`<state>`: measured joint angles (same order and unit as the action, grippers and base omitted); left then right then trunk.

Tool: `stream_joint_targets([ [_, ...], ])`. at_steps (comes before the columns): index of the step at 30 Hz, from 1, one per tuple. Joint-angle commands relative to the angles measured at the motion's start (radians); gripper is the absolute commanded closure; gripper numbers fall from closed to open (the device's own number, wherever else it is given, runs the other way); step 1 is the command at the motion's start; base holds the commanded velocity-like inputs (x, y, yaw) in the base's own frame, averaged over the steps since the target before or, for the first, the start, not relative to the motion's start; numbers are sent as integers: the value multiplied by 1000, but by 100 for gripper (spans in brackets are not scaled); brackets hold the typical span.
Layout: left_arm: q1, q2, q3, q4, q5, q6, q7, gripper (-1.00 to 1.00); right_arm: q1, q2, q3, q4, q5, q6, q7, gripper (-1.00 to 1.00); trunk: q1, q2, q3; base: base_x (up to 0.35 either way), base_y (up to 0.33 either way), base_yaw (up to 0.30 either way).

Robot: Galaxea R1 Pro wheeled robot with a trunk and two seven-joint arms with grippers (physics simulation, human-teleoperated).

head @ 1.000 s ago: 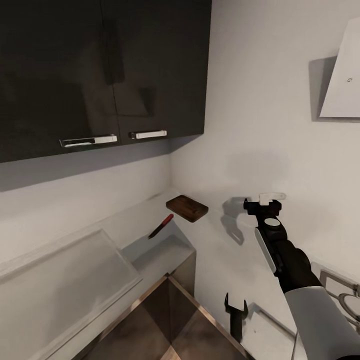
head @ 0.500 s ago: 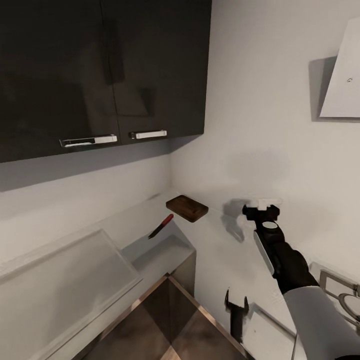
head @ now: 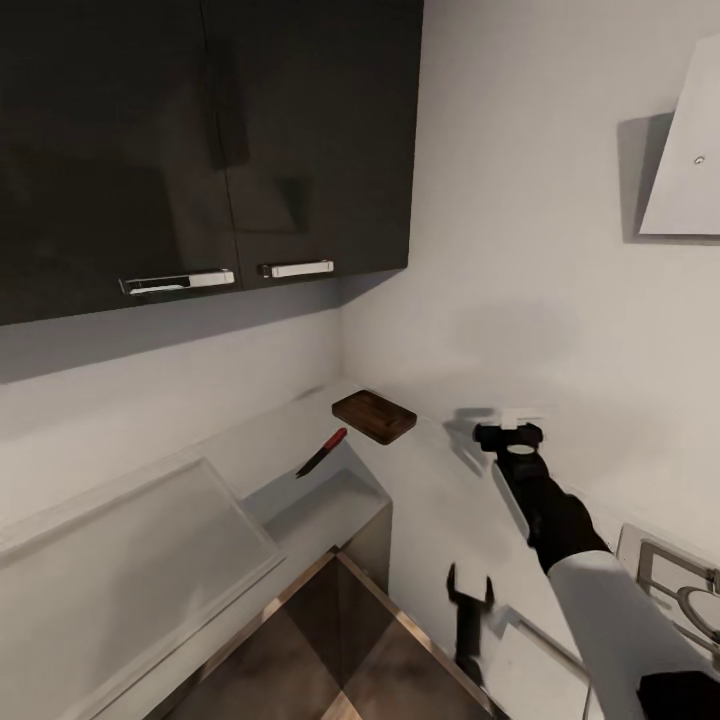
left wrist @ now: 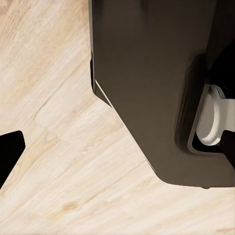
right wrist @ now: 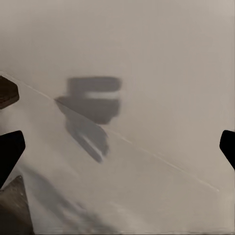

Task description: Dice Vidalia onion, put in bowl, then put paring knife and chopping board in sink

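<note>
With board (head: 374, 415) and knife (head: 322, 452) lying far left, reaching out, right gripper (head: 508, 432) spread empty.

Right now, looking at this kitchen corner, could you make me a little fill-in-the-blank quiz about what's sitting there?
1. The chopping board lies in the corner where the two ____ meet.
2. The paring knife has a ____ handle.
3. The knife rests ____ the board, not on it.
4. The upper cabinets above are glossy ____.

Missing words: walls; red; beside; black
</note>
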<state>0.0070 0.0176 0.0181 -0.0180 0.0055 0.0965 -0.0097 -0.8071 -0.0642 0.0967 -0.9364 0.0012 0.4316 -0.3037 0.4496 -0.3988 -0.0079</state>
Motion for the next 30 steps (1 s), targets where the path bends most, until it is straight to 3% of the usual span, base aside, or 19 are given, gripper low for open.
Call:
stream_joint_targets([
  [1, 0, 0, 2, -2, 1, 5, -1, -100, -7, 1, 5, 15, 0, 7, -6, -100, 0, -1, -1, 0, 0, 0],
  [4, 0, 0, 2, -2, 1, 5, -1, -100, -45, 7, 5, 74, -8, 10, -7, -100, 0, -1, -1, 0, 0, 0],
  [6, 0, -1, 2, -2, 1, 5, -1, -100, -103, 10, 3, 129, -58, 51, -9, -100, 0, -1, -1, 0, 0, 0],
  [10, 1, -1, 2, -2, 1, 5, -1, -100, -142, 12, 2, 146, -144, 164, -9, -100, 0, -1, -1, 0, 0, 0],
  [12, 0, -3, 2, -2, 1, 5, -1, -100, -174, 19, 2, 154, -233, 281, -10, -100, 0, -1, -1, 0, 0, 0],
  [16, 0, -5, 2, -3, 1, 5, 0, -100, -200, 39, 2, 158, -300, 356, -12, -100, 0, -1, -1, 0, 0, 0],
  [21, 0, -6, 2, -3, 1, 5, 1, -100, -237, 61, 1, 184, -327, 383, -42, -100, 0, -1, -1, 0, 0, 0],
  [26, 0, -10, 2, -3, 1, 5, 2, -100, -280, 98, 0, 283, -337, 390, -79, -100, 0, -1, -1, 0, 0, 0],
  [30, 0, -13, 2, -4, 1, 5, 2, -100, -305, 108, -1, 357, -339, 386, -85, -100, 0, -1, -1, 0, 0, 0],
])
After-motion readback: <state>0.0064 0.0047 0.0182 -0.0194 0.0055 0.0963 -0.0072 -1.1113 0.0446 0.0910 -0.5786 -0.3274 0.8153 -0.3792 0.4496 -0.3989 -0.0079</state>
